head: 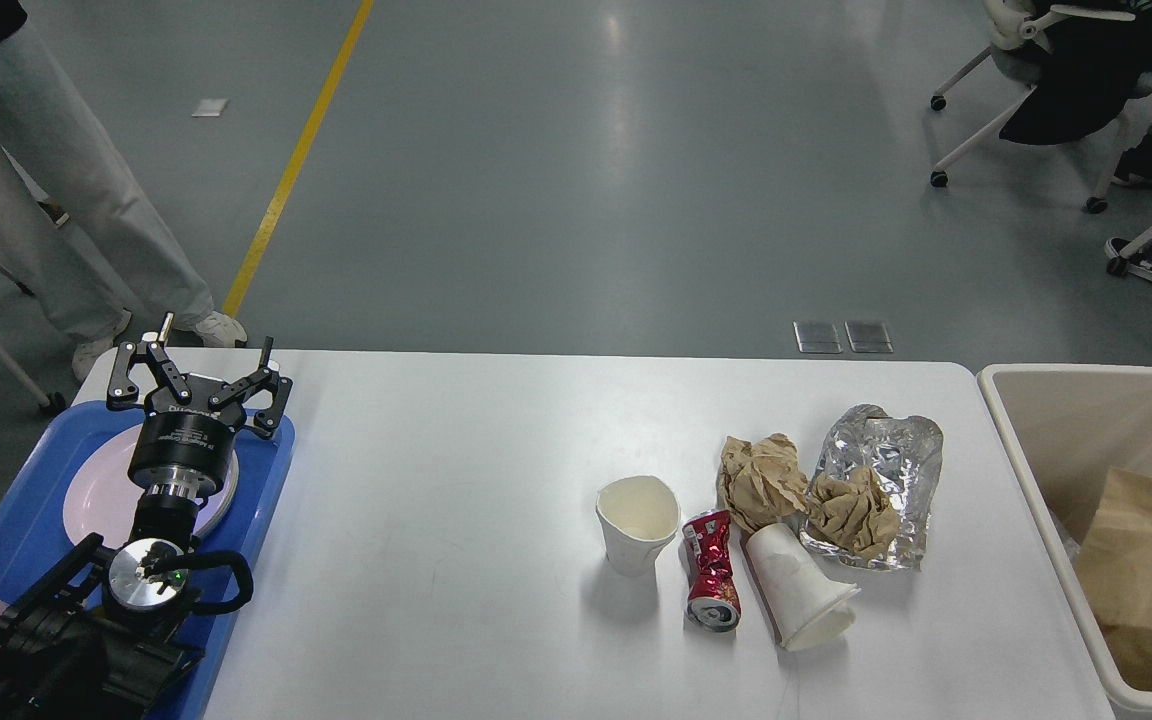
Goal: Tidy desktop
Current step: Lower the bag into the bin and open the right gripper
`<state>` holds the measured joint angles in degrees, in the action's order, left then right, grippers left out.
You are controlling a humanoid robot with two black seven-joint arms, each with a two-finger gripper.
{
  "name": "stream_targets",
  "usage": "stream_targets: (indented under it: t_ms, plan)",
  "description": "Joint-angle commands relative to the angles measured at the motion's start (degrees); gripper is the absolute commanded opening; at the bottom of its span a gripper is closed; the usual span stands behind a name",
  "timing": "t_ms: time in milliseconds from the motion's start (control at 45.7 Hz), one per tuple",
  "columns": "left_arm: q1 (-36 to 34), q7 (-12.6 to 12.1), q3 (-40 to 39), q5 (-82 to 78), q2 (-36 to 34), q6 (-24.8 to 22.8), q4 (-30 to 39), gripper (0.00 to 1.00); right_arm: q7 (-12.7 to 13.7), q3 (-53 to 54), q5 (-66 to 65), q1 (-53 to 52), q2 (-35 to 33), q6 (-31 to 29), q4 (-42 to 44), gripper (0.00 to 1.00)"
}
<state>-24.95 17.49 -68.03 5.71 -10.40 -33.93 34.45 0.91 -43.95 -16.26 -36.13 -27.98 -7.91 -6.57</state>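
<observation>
Desktop [456,480], central, between blue tray [6,530] and beige bin [1026,470]; bearing upright paper cup [637,524], crushed red can [712,570], tipped cup [798,587]. Left gripper [204,356] spread wide, empty, above tray.

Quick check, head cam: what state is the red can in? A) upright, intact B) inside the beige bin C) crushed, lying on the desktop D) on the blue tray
C: the red can is dented and lies on its side on the desktop, between the upright paper cup and the tipped-over cup; it is in neither the bin nor the tray.
</observation>
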Motion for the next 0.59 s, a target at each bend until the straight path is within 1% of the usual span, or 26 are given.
stream_targets:
  t_ms: [0,153,394,416,460,482,525,547,569]
  plan:
    - [-0.01,0.00,0.00,0.00,0.03,0.01,0.00,0.96,0.32,1.23,0.00,3.96,3.10,2.55,3.32,0.00]
    - [-0.01,0.00,0.00,0.00,-0.06,0.01,0.00,0.96,0.32,1.32,0.00,5.27,4.69,2.81,3.32,0.00]
    - [-0.01,0.00,0.00,0.00,0.03,0.01,0.00,0.96,0.32,1.32,0.00,5.72,5.13,2.81,3.14,0.00]
    - [0.07,0.00,0.00,0.00,0.03,0.01,0.00,0.96,0.23,1.32,0.00,5.72,5.13,2.90,3.14,0.07]
    - [-0.01,0.00,0.00,0.00,-0.06,0.01,0.00,0.96,0.23,1.32,0.00,5.72,5.04,3.25,3.14,0.37]
    - [-0.01,0.00,0.00,0.00,0.03,0.01,0.00,0.96,0.23,1.32,0.00,5.63,5.04,4.12,3.14,0.62]
    - [-0.01,0.00,0.00,0.00,0.03,0.01,0.00,0.96,0.14,1.32,0.00,5.63,5.13,6.31,3.14,0.98]
    - [-0.01,0.00,0.00,0.00,-0.06,0.01,0.00,0.96,0.05,1.32,0.00,5.54,5.13,7.28,3.06,1.00]
    - [-0.01,0.00,0.00,0.00,0.03,0.01,0.00,0.96,0.05,1.32,0.00,5.45,5.13,7.56,2.80,1.00]
